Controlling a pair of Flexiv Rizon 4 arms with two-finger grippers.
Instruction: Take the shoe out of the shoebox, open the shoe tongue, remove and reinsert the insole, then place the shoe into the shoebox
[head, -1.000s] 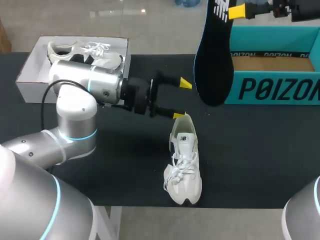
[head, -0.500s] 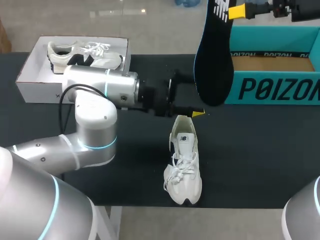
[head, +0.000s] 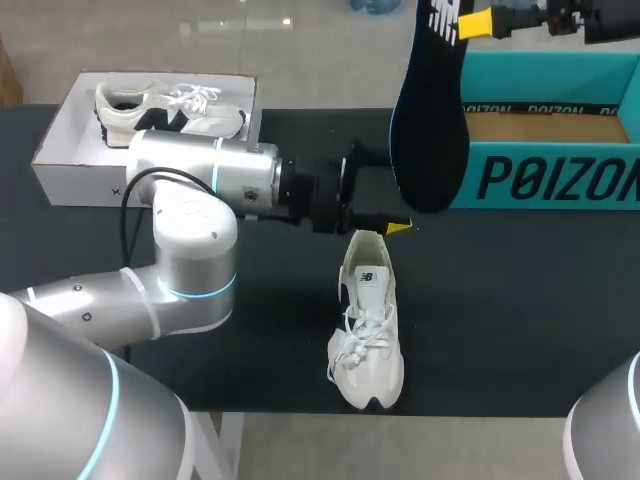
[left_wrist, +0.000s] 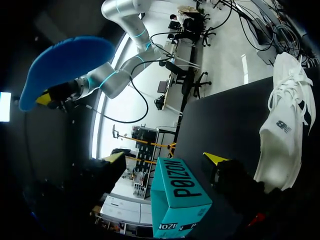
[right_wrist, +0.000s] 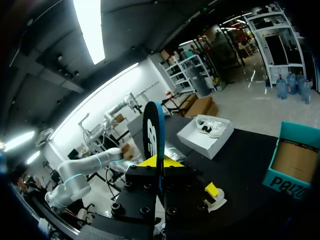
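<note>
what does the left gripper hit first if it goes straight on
Probably the teal shoebox, straight ahead of the open left gripper; the insole seems to hang above that line.

The left arm (head: 190, 190) is stretching level toward the middle, the left tool (left_wrist: 165, 158) gaping wide. The right tool (head: 478, 22) is hanging high, pinching the insole (head: 430, 130).

- The shoe (head: 366, 320) lies mid-desk (head: 520, 300) near the front edge, with its toe toward the robot.
- The shoebox (head: 540, 175) stands back right.
- A second box (head: 60, 150), back left, holds another shoe (head: 170, 108).
- The insole (head: 428, 120) hangs from the right jaws above the desk, before the shoebox's left end.
- The left jaws sit just behind the shoe's heel.
</note>
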